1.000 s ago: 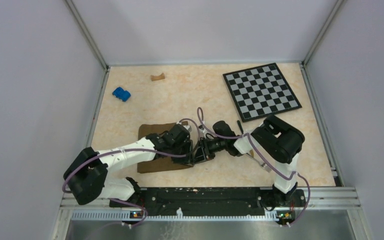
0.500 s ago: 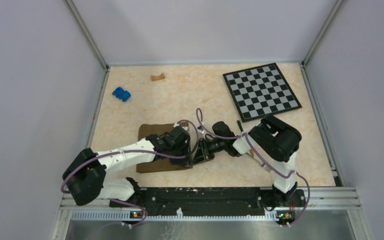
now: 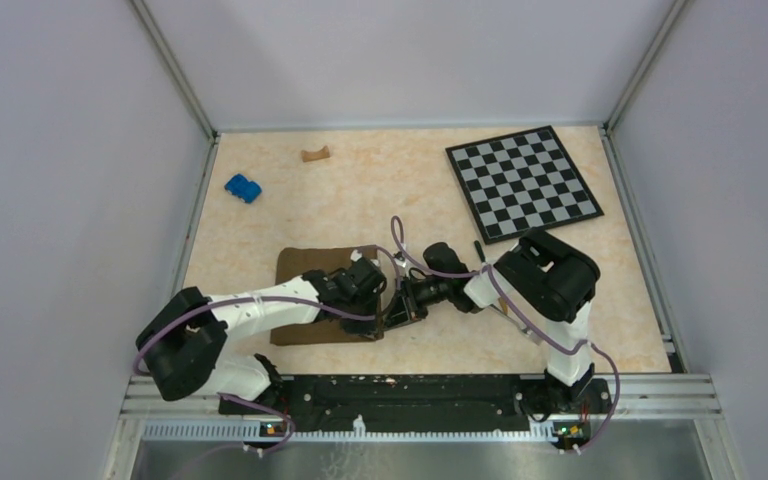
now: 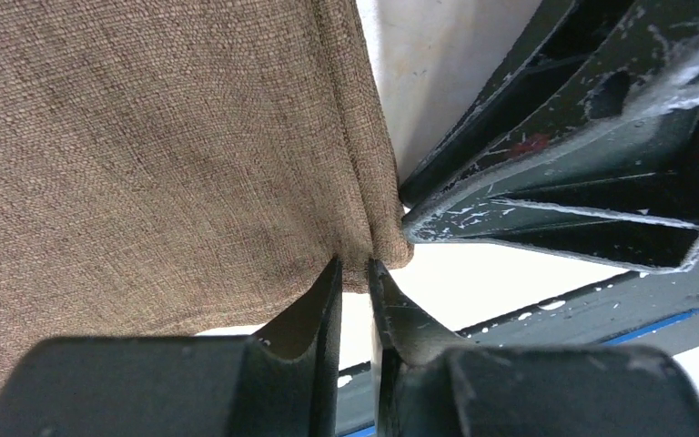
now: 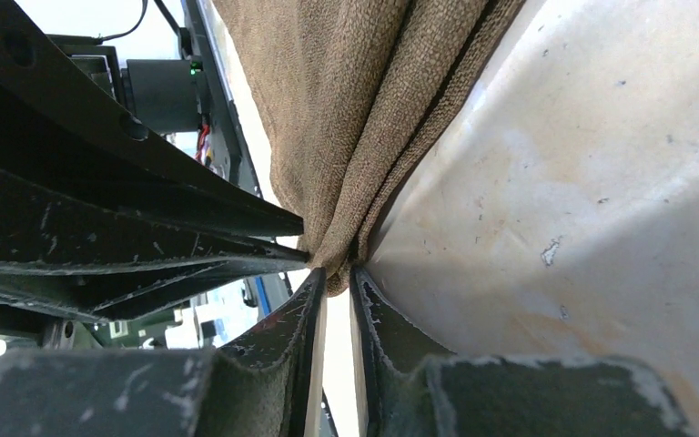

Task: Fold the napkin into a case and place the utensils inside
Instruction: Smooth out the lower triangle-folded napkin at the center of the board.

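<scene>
- Where the two arms meet near the front of the table (image 3: 380, 190), the dark-brown napkin (image 3: 305, 263) lies flat, a bit left of the middle.
- The left arm (image 3: 260, 310) reaches across the napkin and hides its middle part.
- The left gripper (image 4: 355, 273) is pinched tight on the napkin's edge, at the near right corner.
- The cloth puckers into a small ridge where its two fingertips (image 4: 320, 305) squeeze it.
- The right gripper (image 5: 337, 278) is pinched on the same corner of the napkin, coming in from the right side.
- Seen from the right wrist, the cloth bunches into a few folds that run down into the thin gap between that gripper's tips.
- The two grippers are just beside each other, almost touching.
- A black-and-white checkerboard (image 3: 523, 183) lies at the far right of the table, well apart from the napkin.
- A small blue block (image 3: 243, 187) sits near the far left edge.
- A small tan piece (image 3: 314, 154) sits by the far edge.
</scene>
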You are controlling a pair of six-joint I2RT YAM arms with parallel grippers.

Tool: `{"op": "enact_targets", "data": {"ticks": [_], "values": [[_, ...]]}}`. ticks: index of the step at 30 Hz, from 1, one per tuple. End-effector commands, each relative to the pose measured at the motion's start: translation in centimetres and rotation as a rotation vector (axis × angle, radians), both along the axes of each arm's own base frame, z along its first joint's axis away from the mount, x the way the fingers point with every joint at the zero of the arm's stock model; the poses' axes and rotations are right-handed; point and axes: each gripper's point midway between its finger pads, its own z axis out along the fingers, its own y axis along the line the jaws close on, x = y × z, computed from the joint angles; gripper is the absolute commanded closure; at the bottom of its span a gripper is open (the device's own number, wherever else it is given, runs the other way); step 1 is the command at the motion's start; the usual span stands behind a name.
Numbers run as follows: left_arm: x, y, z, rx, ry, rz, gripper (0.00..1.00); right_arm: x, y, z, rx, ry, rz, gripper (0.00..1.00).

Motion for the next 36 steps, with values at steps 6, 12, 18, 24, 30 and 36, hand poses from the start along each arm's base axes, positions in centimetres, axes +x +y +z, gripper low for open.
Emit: {"op": "enact_targets", "data": {"ticks": [6,12,18,24,30,36], "values": [[0.5,-1.0,0.5,0.008,-0.029,-0.002,0.94,-0.6,0.3,-1.9,-0.051,-0.015,0.015,0.87],[0.0,-2.0,1.8,-0.009,-0.033,-0.019,1.0,-0.7,0.5,-2.1,-0.048,-0.015,0.022,0.89],[0.4,-2.0,1.8,0.007,-0.057,-0.007,1.0,-0.9,0.5,-2.0,-0.042,-0.007,0.02,0.93],[0.5,-2.4,1.8,0.003,-0.055,-0.007,0.94,-0.9,0.3,-1.9,-0.043,-0.005,0.012,0.94],[0.5,-2.6,4.1,-0.063,-0.094,0.0,0.64,0.2,-1.6,-1.4,-0.058,-0.022,-0.07,0.88],[2.8,0.0,9.9,-0.079,-0.298,0.103,0.48,-0.1,-1.8,-1.2,-0.051,-0.034,-0.06,0.68]]}}
